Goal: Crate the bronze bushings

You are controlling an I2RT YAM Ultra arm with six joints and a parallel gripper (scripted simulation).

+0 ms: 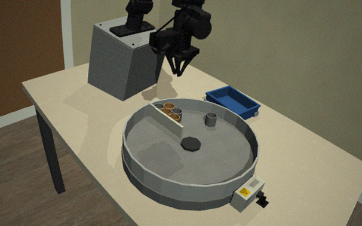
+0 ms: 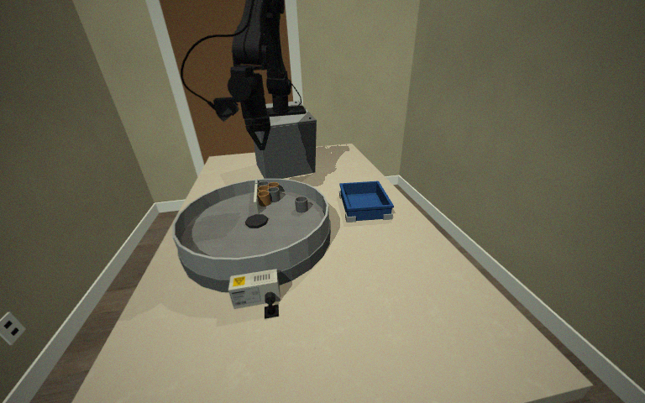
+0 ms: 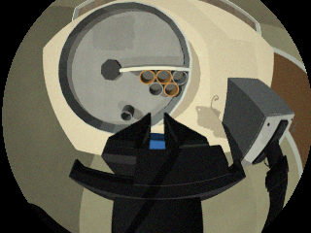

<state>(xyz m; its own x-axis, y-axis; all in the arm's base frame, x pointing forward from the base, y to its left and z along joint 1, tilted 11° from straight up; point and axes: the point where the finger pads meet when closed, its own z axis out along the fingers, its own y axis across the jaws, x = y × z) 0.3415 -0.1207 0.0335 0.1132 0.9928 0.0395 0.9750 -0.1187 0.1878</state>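
Observation:
On the turntable [image 1: 213, 165] [image 2: 218, 242] [image 3: 92, 87], three bronze bushings stand in a cluster by the white divider; one bronze bushing [image 1: 174, 117] [image 2: 264, 198] is at the cluster's inner end. Two steel bushings are in the same cluster, one steel bushing [image 1: 179, 114] [image 2: 274, 195] on the side away from the divider, the other near the rim. A separate steel bushing [image 1: 210, 120] [image 2: 301, 205] [image 3: 128, 111] stands apart. The blue crate [image 1: 252, 111] [image 2: 368, 213] [image 3: 156, 145] looks empty. My gripper [image 1: 177, 75] [image 2: 260, 148] [image 3: 157, 116] is slightly open, empty, high between the pedestal and turntable.
The white divider [image 1: 167, 123] [image 2: 255, 191] [image 3: 155, 69] runs from near the dark hub [image 1: 190, 144] [image 2: 256, 221] [image 3: 111, 70] to the raised rim. A control box [image 1: 244, 196] [image 2: 254, 289] is fixed outside the turntable. The arm's grey pedestal [image 1: 109, 64] [image 2: 290, 152] stands behind.

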